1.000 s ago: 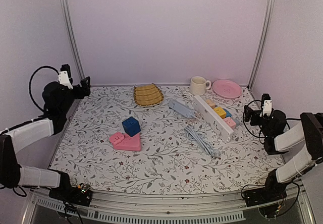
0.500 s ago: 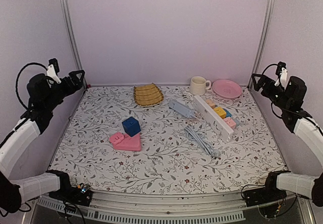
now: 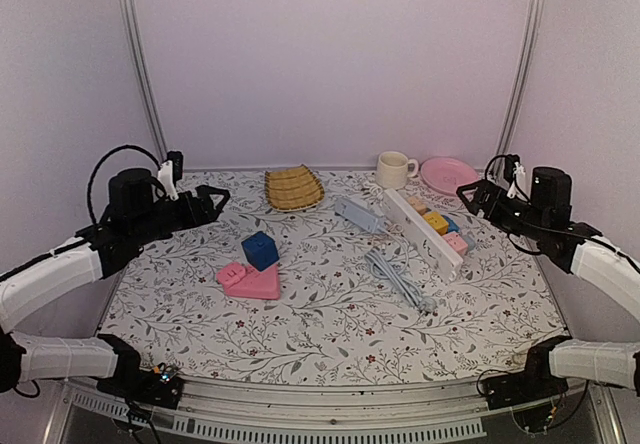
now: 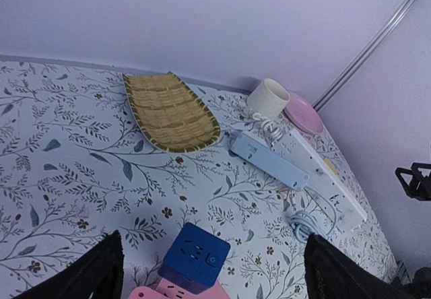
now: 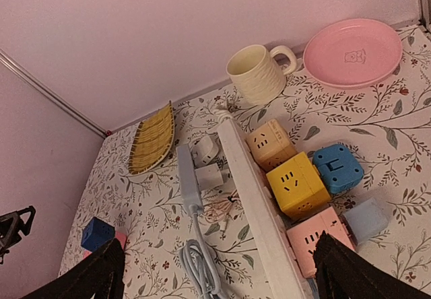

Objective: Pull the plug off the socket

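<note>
The long white power strip (image 3: pixel 425 232) lies on its side at the right of the table, also in the right wrist view (image 5: pixel 259 205) and the left wrist view (image 4: pixel 330 178). Tan (image 5: pixel 269 144), yellow (image 5: pixel 296 184), blue (image 5: pixel 337 168) and pink (image 5: pixel 316 238) cube plugs sit against its right face. My right gripper (image 3: pixel 470 196) is open and empty in the air just right of the strip (image 5: pixel 219 245). My left gripper (image 3: pixel 215 201) is open and empty, high over the left side, far from the strip (image 4: pixel 212 245).
A slim grey-blue strip (image 3: pixel 358 214) with two white plugs (image 5: pixel 209 164) and a coiled cable (image 3: pixel 395 274) lies left of the white strip. A wicker tray (image 3: pixel 293 187), cup (image 3: pixel 395 170) and pink plate (image 3: pixel 449 175) stand at the back. A blue cube (image 3: pixel 260 250) sits by a pink block (image 3: pixel 250 282).
Both arms have swung in from the side walls. The left gripper moved right and down over the table; the right gripper moved left and up toward the white strip. Objects have not moved.
</note>
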{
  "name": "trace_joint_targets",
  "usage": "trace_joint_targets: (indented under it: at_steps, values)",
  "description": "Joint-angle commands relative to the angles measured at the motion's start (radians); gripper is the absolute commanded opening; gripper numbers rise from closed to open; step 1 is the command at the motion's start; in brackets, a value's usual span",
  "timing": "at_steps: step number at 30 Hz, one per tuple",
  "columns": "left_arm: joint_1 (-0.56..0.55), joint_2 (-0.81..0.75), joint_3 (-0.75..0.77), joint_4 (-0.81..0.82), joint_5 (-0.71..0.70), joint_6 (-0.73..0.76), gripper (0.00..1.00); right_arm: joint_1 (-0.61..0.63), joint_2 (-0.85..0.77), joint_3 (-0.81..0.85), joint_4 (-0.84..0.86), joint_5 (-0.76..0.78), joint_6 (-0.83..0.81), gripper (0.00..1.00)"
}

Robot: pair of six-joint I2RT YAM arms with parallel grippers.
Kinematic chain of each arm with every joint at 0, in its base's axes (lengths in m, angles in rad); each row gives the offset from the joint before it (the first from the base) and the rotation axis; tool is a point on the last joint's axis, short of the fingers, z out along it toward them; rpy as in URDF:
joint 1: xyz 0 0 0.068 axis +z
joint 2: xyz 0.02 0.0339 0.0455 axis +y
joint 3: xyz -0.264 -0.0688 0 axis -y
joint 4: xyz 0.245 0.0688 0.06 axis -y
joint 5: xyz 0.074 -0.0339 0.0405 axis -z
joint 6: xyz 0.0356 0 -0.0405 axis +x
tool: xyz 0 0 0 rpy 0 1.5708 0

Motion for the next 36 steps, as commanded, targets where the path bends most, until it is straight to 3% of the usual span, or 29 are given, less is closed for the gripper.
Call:
trace_joint_targets:
  at_steps: [1, 5, 10, 17, 24, 30, 36]
  values:
    - [-0.132, 0.051, -0.025, -0.051, -0.069, 0.013, 0.93, 0.140, 0.021, 0.009, -0.081, 0.155, -0.013, 0.99]
    - [-0.208, 0.059, -0.063, -0.057, -0.063, -0.008, 0.92, 0.153, 0.079, 0.024, -0.126, 0.250, -0.043, 0.99]
    - [-0.249, 0.016, -0.118, -0.052, -0.036, -0.036, 0.92, 0.153, 0.204, 0.030, -0.112, 0.129, -0.085, 0.99]
    - [-0.276, -0.031, -0.157, -0.043, -0.041, -0.069, 0.94, 0.177, 0.366, 0.030, -0.028, 0.089, -0.106, 0.99]
    - [-0.333, 0.010, -0.170, 0.019, -0.060, -0.101, 0.94, 0.403, 0.485, 0.078, -0.023, 0.249, -0.075, 0.99]
    - [-0.375, 0.080, -0.155, 0.077, -0.064, -0.126, 0.94, 0.633, 0.617, 0.206, -0.123, 0.461, -0.009, 0.99]
    - [-0.412, 0.146, -0.114, 0.088, -0.080, -0.126, 0.94, 0.744, 0.737, 0.341, -0.196, 0.500, 0.017, 0.99]
